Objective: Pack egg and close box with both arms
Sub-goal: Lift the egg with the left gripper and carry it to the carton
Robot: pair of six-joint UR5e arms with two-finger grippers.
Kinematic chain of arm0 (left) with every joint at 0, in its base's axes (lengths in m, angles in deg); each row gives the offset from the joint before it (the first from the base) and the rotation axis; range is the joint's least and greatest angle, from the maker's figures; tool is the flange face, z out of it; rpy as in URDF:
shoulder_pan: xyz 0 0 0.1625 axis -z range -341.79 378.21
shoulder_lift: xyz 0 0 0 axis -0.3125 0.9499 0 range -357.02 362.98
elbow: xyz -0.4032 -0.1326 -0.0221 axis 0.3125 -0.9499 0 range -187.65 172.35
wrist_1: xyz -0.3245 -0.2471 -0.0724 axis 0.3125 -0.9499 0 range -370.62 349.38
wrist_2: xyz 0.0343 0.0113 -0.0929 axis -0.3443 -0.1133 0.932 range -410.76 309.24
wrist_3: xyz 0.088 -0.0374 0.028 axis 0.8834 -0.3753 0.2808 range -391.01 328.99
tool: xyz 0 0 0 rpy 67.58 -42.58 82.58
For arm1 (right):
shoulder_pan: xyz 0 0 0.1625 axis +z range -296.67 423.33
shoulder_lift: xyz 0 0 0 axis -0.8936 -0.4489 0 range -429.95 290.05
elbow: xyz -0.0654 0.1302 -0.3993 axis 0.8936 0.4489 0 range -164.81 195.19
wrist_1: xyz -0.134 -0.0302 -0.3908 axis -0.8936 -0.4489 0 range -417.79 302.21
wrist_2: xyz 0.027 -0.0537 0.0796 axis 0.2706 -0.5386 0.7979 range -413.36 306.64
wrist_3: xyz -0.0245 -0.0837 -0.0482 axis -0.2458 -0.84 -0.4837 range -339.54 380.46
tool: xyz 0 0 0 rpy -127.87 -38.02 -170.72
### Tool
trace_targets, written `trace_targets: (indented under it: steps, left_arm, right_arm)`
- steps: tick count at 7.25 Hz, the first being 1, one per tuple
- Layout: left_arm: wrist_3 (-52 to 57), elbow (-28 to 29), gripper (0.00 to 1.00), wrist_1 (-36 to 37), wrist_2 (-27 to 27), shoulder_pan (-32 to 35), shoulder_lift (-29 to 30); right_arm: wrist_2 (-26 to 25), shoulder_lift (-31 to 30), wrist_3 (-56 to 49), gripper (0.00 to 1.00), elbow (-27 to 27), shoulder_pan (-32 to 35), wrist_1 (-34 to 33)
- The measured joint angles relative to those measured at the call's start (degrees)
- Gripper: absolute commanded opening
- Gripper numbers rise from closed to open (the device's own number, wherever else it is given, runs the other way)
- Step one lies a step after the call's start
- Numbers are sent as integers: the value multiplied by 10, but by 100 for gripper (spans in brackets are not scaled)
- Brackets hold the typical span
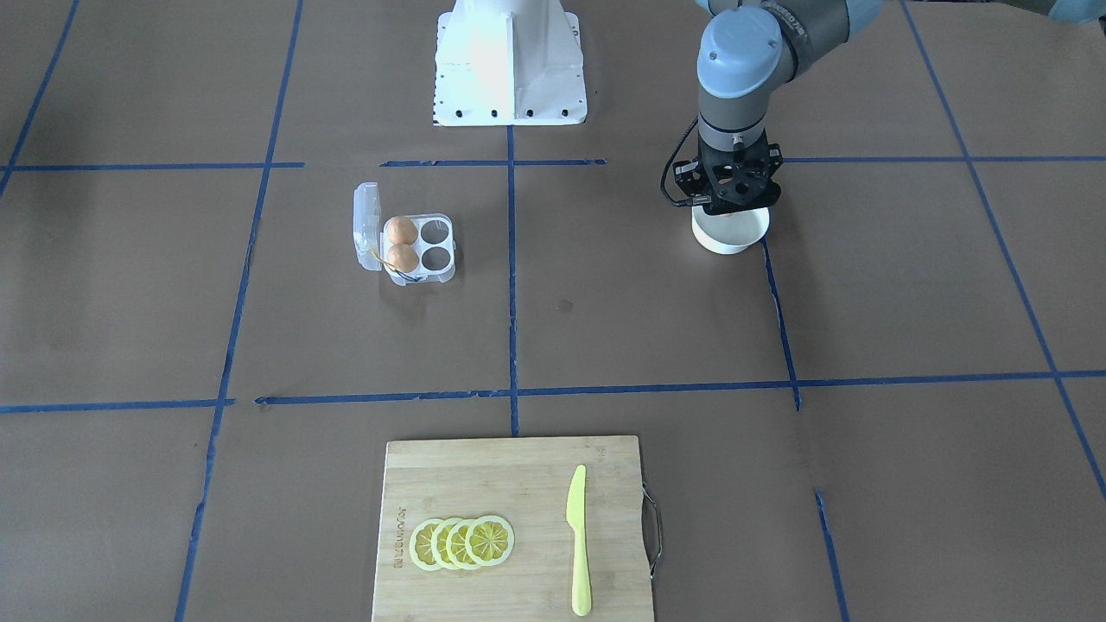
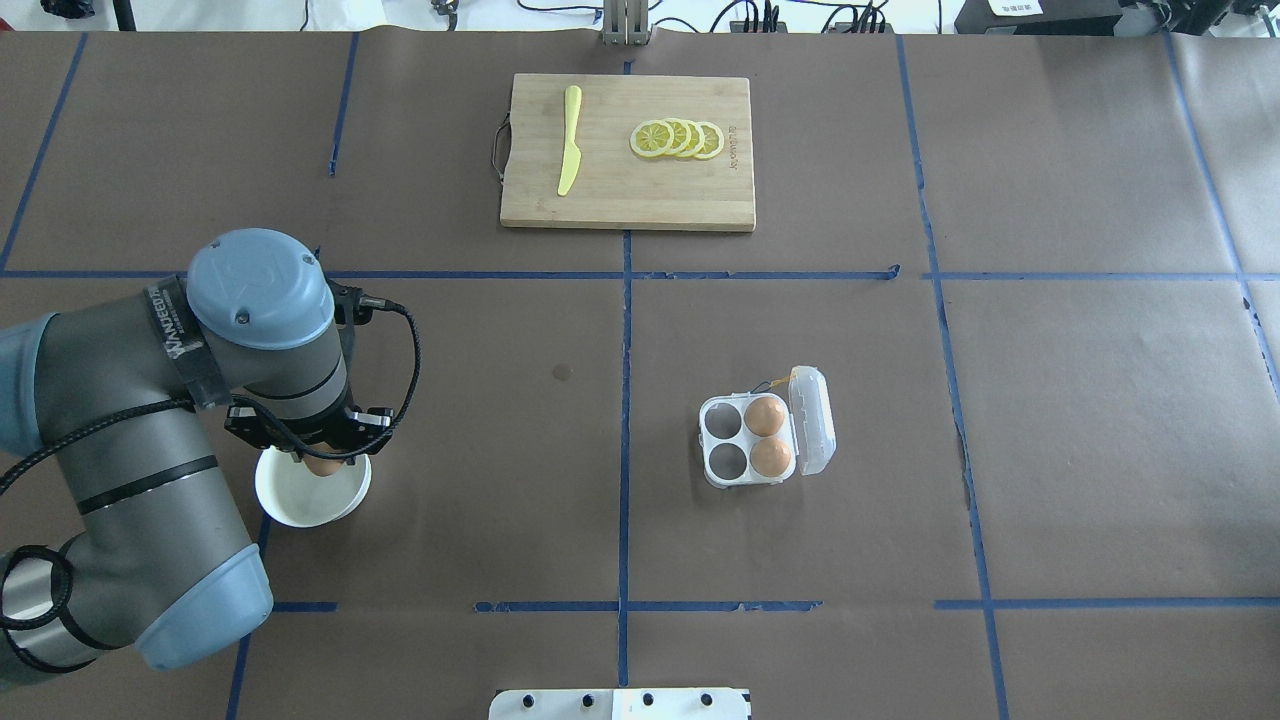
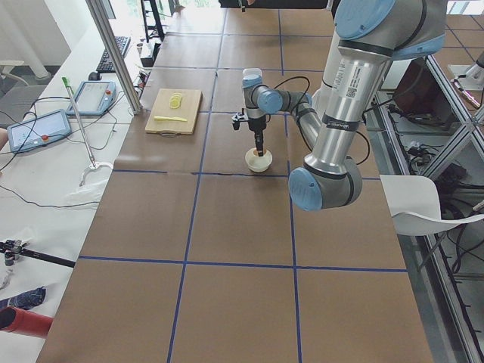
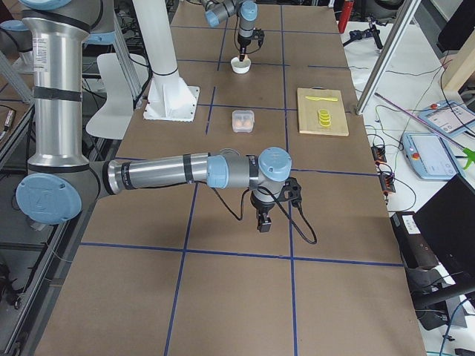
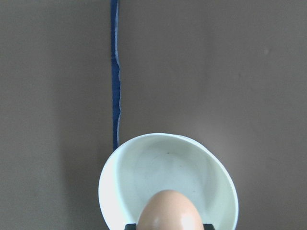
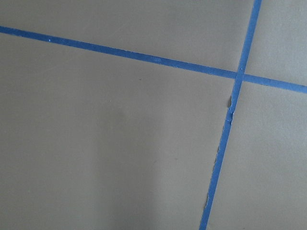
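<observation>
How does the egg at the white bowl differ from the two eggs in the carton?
The bowl egg sits between the fingers of the left hand, over the white bowl. The carton eggs rest free in two cells of the open carton, in the row beside its lid. The bowl egg is alone, while the carton eggs lie side by side. All three look alike: smooth and tan-brown.

Wooden cutting board (image 1: pixel 510 484), lemon slices (image 1: pixel 462 542) and yellow knife (image 1: pixel 578 536) on it, white bowl (image 1: pixel 731 238), white pedestal (image 1: pixel 510 65)
</observation>
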Motion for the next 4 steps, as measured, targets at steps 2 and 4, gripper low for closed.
trace_targets:
  steps: [2,4]
  left_arm:
    - [-3,28,0,-23,1,-19,65]
    - [34,80,0,-100,0,-40,129]
  right_arm:
    - [7,0,-1,100,-1,0,0]
    - [11,1,-1,100,-2,0,0]
